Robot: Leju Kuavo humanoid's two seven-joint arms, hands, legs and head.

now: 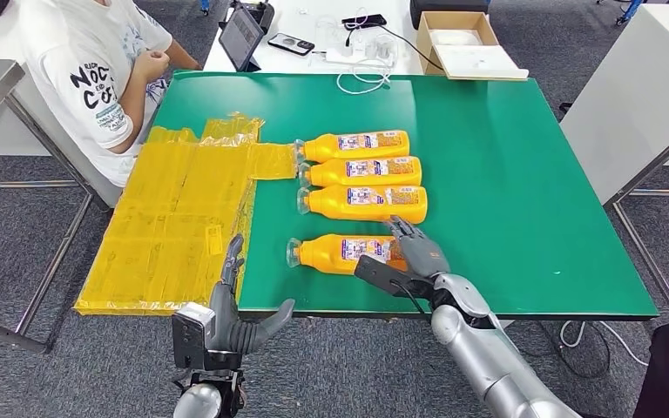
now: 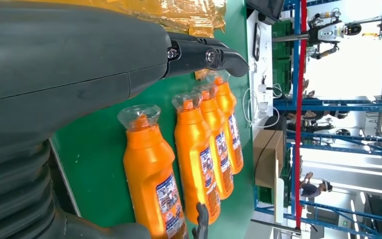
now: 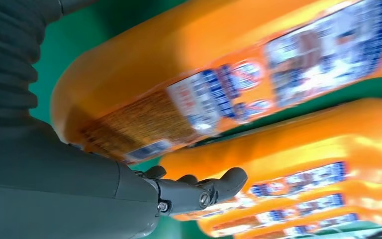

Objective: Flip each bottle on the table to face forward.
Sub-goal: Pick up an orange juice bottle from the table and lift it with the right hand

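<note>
Four orange bottles are lying on the green table, caps toward the yellow plastic sheet. The right hand is moving its slightly spread fingers over the base end of the nearest bottle; I cannot tell if they are gripping it. The other three bottles are lying just beyond the fingertips. The left hand is hovering off the table edge, fingers apart, holding nothing.

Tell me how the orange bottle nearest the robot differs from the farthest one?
The nearest orange bottle lies apart from the others with the right robot hand over its base end; the farthest orange bottle lies untouched, close beside its neighbour. Both lie flat on the green table, clear caps pointing the same way, labels up.
</note>
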